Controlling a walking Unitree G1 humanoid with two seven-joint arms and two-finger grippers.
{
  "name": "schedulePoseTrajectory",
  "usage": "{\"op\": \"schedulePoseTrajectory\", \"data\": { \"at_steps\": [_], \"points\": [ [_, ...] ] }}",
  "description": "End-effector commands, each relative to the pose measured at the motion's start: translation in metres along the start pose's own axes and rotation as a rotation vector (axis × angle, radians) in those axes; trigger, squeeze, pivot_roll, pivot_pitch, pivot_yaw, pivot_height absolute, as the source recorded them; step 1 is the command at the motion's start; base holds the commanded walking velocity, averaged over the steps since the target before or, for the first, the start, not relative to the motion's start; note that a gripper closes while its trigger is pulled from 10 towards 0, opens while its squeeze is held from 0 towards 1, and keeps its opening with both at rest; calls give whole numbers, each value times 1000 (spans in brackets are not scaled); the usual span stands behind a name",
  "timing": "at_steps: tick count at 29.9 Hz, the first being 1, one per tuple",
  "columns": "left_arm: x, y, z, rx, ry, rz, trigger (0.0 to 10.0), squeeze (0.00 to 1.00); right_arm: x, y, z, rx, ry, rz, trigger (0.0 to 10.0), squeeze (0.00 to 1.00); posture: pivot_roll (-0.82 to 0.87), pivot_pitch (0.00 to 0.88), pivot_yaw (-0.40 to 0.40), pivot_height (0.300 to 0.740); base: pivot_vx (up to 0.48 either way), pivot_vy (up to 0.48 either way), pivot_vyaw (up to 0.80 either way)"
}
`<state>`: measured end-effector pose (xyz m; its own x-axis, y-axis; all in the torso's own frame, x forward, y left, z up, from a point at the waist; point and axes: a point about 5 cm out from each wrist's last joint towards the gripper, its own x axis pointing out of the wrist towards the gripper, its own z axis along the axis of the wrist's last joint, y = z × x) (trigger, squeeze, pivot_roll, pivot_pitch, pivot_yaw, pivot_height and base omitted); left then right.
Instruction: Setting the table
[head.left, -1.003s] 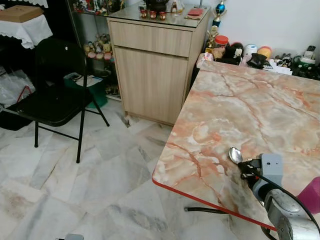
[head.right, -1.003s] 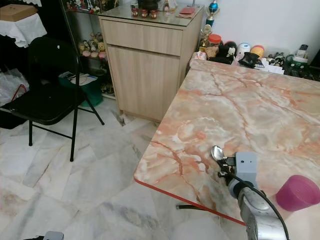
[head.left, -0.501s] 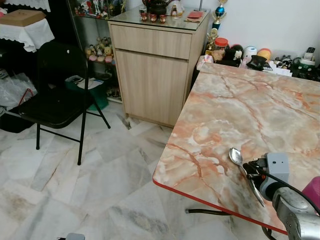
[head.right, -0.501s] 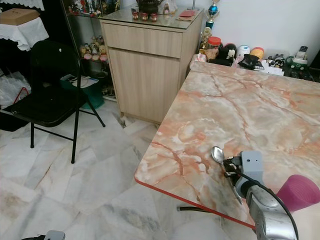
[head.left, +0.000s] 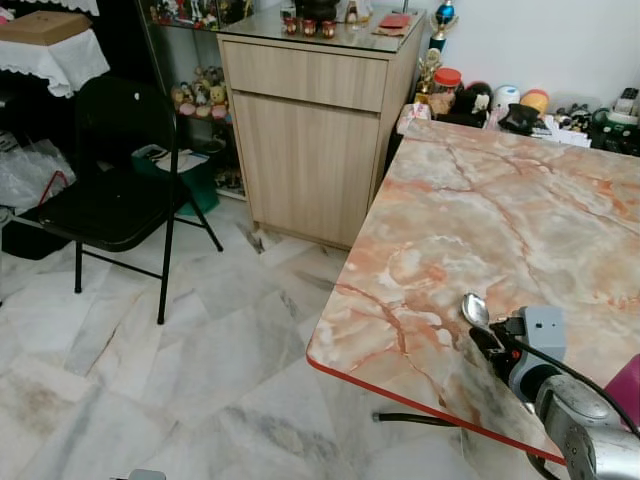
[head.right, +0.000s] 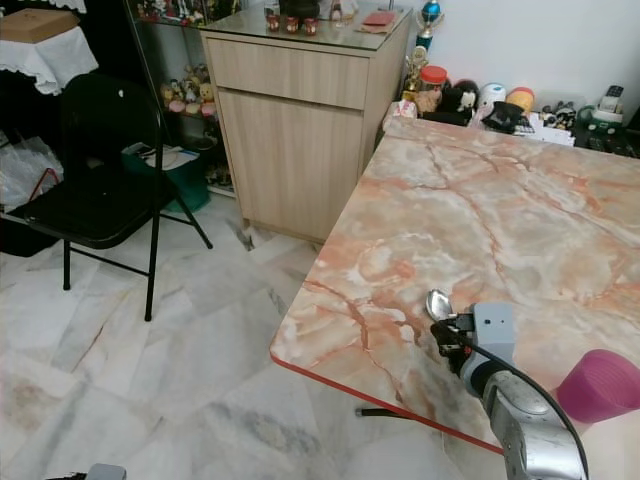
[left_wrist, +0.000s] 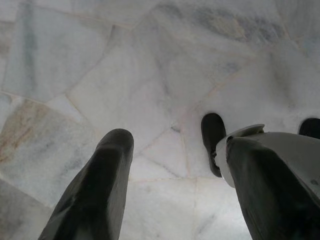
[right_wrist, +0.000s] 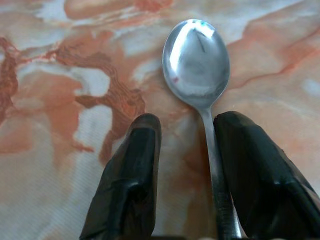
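Right hand open over desk, spoon flat between its fingers, handle beside one finger, not gripped. Since 0.5 s ago: hand moved left over handle.

The counter is patterned in peach and orange marble veined with grey, and edged in red. A shiny silver spoon is seen on it, beside a magenta cup. The right tool has black fingers. The floor is laid in pale grey marble; the cabinet is light wood, the chair black
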<state>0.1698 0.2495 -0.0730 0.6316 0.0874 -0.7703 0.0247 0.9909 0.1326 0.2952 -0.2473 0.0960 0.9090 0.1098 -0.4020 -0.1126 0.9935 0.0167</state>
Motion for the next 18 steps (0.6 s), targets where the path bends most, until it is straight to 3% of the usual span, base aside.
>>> {"op": "schedulePoseTrajectory", "data": {
  "at_steps": [1,18],
  "points": [
    [-2,2,-6,10,25,3,10000,0,-4,-6,2,-22,6,-19,10000,0,4,141,12,740,0,0,0],
    [-1,0,-6,12,27,-2,10000,0,-3,-12,6,-44,5,-43,10000,0,6,118,8,740,0,0,0]
  ]
}}
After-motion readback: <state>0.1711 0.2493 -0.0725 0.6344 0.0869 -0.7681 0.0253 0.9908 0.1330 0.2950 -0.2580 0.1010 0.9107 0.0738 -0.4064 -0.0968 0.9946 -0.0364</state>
